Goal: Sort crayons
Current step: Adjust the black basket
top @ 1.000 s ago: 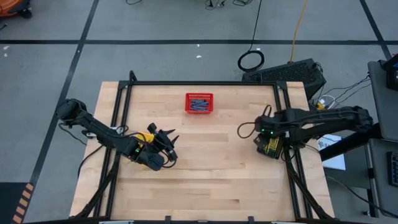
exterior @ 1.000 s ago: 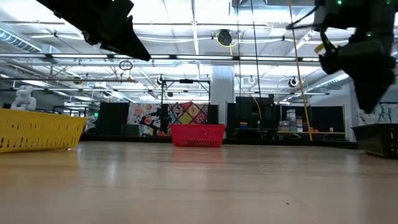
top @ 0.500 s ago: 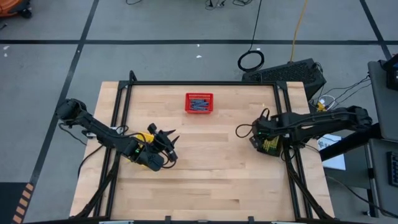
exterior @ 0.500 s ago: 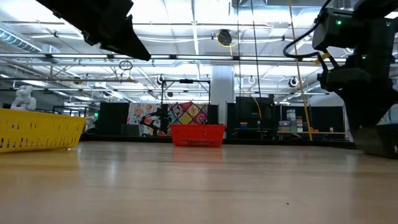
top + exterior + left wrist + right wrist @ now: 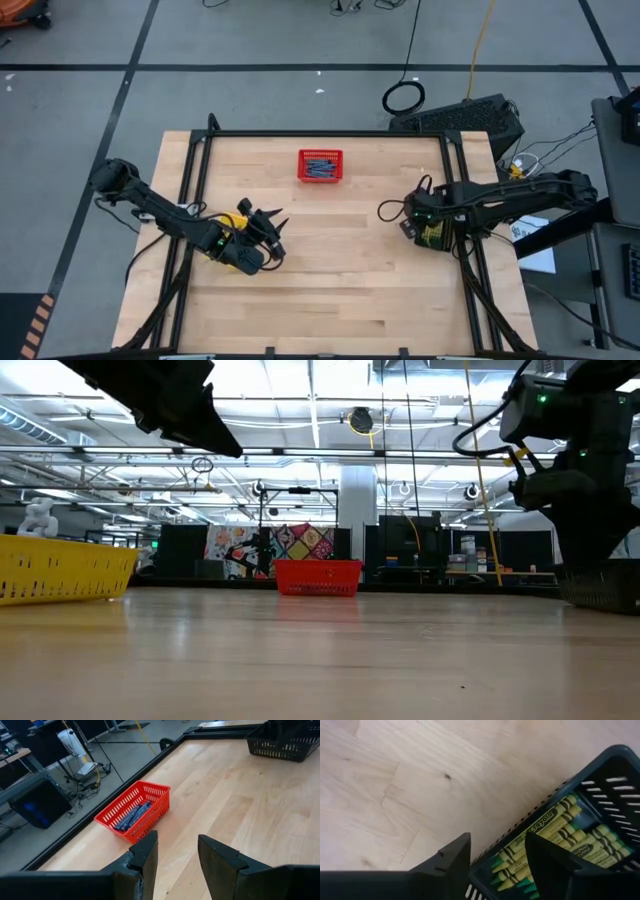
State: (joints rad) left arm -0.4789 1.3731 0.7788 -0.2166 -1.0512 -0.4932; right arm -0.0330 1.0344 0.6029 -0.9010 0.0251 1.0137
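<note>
From above, a red basket (image 5: pixel 320 166) with blue crayons (image 5: pixel 320 168) sits near the far edge of the wooden table (image 5: pixel 330 270). The left gripper (image 5: pixel 272 236) hangs beside a yellow basket (image 5: pixel 232 221), fingers apart, holding nothing. The right gripper (image 5: pixel 424 232) is over a black basket (image 5: pixel 436 236) with yellow-green crayons (image 5: pixel 434 233).

From table height, all three baskets stand apart, with a big hall behind.

The left wrist view shows the blue crayons lying in the red basket.

The right wrist view shows open, empty fingers (image 5: pixel 451 861) just above the yellow-green crayons.

Bright overhead light, soft shadows, sharp focus throughout.
</note>
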